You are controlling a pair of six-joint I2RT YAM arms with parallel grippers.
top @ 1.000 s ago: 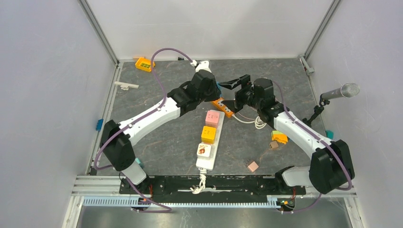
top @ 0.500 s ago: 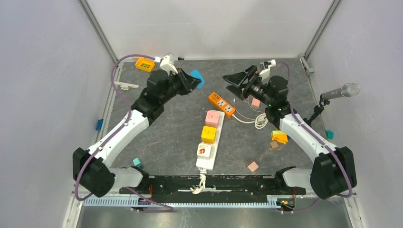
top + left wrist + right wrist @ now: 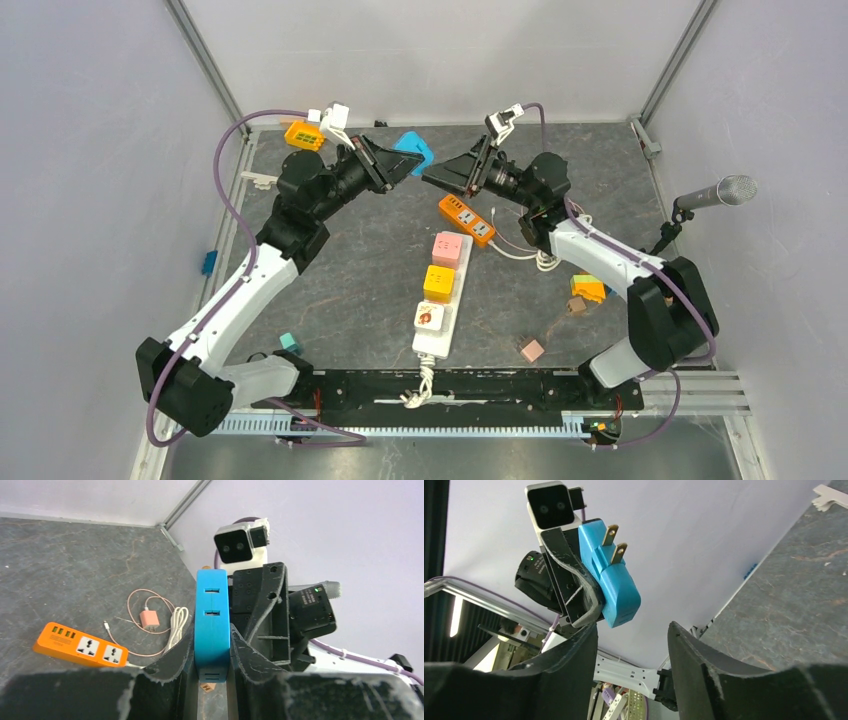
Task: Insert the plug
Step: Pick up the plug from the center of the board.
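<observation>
Two robot arms reach from the bottom of the overhead view toward the top centre, their tips close together above the table and not touching. The left arm [image 3: 250, 275] has its jaws clenched on the blue plug [image 3: 413, 155], held in the air just left of top centre; in the left wrist view the plug [image 3: 212, 620] stands upright, pinched on both flat sides. In the right wrist view its two brass prongs [image 3: 615, 542] point to the upper right. The right arm [image 3: 600, 255] has its jaws parted with nothing between them, aimed at the plug. Below lies a dark grey, stone-patterned table [image 3: 360, 290], enclosed by pale walls with metal corner posts. A white power strip [image 3: 440, 300] lies lengthwise at centre, carrying a pink, a yellow and a white adapter. An orange power strip [image 3: 467, 220] lies slanted just above it. A microphone [image 3: 715, 192] stands at the right edge. A coiled white cable [image 3: 545, 258] lies right of centre, near a small pink charger [image 3: 149, 619]. Small coloured blocks [image 3: 532, 350] are scattered at lower right, and an orange block [image 3: 303, 134] sits at upper left.
</observation>
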